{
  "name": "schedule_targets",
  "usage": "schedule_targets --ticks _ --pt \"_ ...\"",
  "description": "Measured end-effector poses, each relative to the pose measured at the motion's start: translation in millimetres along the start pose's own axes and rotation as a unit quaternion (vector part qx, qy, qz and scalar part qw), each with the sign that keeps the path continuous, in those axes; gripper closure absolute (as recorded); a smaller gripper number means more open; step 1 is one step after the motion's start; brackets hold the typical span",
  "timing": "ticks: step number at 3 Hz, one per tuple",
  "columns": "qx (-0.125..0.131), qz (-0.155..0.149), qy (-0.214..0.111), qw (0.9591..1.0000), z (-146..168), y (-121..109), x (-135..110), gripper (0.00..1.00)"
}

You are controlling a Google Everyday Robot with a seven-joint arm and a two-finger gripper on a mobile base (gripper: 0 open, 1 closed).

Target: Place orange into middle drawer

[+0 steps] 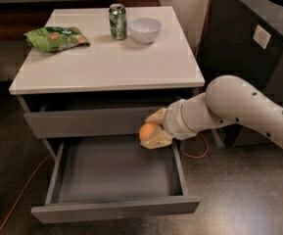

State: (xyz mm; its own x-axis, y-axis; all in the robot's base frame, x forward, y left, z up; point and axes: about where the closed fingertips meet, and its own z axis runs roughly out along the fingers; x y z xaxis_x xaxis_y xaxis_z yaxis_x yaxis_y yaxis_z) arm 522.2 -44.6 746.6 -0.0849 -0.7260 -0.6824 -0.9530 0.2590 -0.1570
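1. Wide shallow grey middle drawer (116,209) is nearest, pulled fully out with its plain front toward the camera. The inside is bare, likely left open so the drop can go straight in.
2. Cream two-finger gripper (153,131) on the white arm hangs over the drawer's rear right corner. Its fingers are closed around the small round orange (148,131), one finger above the fruit and one below.
3. The orange is held in the air above the drawer floor, not touching it and not yet placed. It sits just in front of the lower edge of the grey upper drawer front (92,122). My read: the grip stays clamped so the fruit can't roll before it is lowered.
4. That upper drawer front looks slightly ajar, so the arm comes in under it from the right side.
5. The white-topped bench (106,62) sits above the drawers. At its far edge are a crumpled green snack bag (57,37), a green drink can (117,21) standing upright, and a white round bowl (145,30) just beside the can. All are well apart from the gripper.
6. Counts: one orange, one gripper, two drawer fronts visible, one bag, one can, one bowl.
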Motion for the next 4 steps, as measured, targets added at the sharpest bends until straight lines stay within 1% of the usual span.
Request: schedule_targets --ticks 1,2,3,4 --pt "0.008 -0.009 0.016 0.9998 22 3 30 1.00" --pt "0.010 -0.011 0.018 0.9997 24 3 32 1.00" --pt "-0.008 -0.005 0.014 0.9999 42 6 50 1.00" --pt "-0.038 0.012 -0.005 0.9992 78 11 82 1.00"
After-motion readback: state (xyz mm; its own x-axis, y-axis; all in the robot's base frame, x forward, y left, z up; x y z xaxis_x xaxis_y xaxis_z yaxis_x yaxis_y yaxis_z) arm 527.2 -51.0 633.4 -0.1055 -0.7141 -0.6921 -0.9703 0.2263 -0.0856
